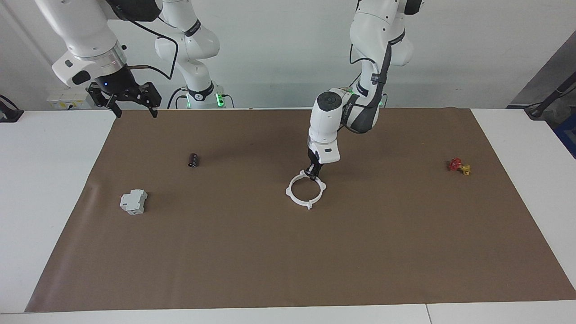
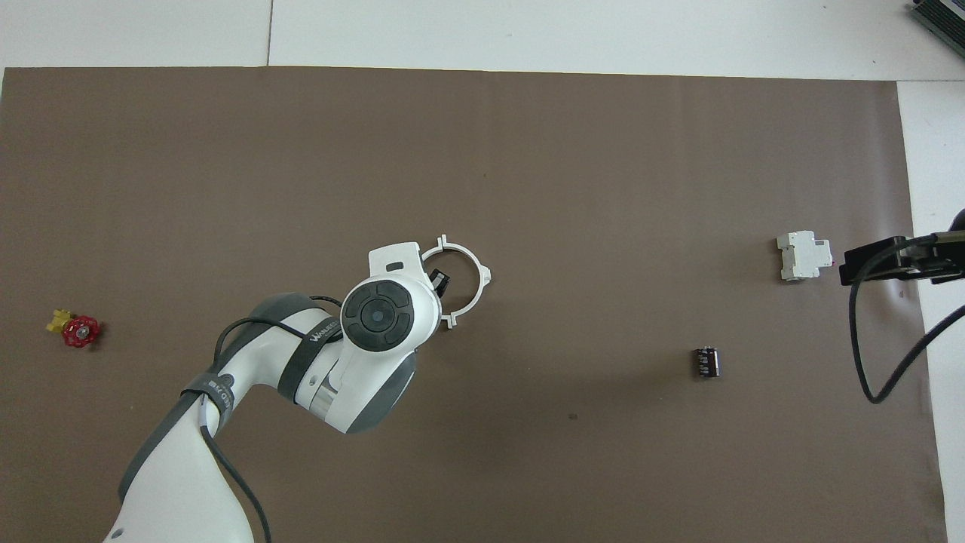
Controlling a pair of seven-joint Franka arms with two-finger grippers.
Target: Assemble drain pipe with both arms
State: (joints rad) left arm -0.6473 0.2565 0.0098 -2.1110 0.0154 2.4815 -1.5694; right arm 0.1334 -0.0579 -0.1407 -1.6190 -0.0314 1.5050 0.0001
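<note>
My arms (image 1: 360, 54) are glossy white with dark joint caps, grey bands and black cables; my fingers (image 1: 118, 110) are black.

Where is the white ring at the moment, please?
The white ring lies mid-mat, under the left gripper, which reaches its robot-side rim.

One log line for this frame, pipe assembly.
thin white plastic ring: closed, on mat | left end effector: at ring's robot-side rim | right end effector: raised, open, waiting
</note>
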